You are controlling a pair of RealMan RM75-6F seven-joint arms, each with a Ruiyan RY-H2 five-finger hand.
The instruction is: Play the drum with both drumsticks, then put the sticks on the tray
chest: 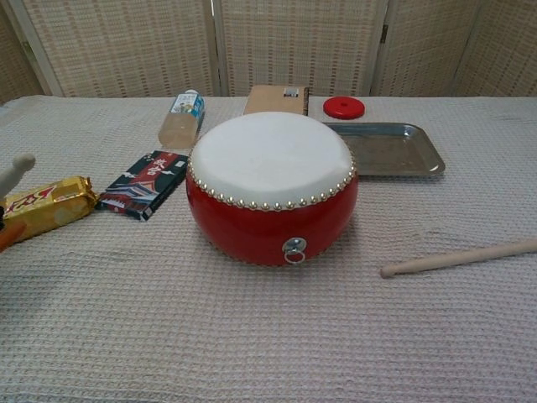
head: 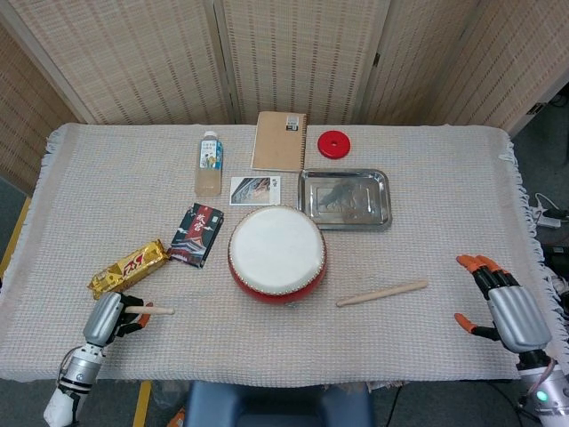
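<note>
Near the tabletop's front-left corner, left hand (head: 108, 317) grips a drumstick (head: 151, 310); right hand (head: 500, 305), fingers spread, shows only overhead; labels unreadable.

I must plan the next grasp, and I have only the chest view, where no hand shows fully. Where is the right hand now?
Observer: The right hand is open over the near right corner of the table, apart from the loose drumstick.
Operator: At my left border I see only a wooden tip. What is it?
Observer: It is the other drumstick. The left hand holds it near the front left edge, and it points to the right.
Operator: Is something hidden behind the drum?
Observer: Yes, a small picture card lies flat between the drum and the notebook.
</note>
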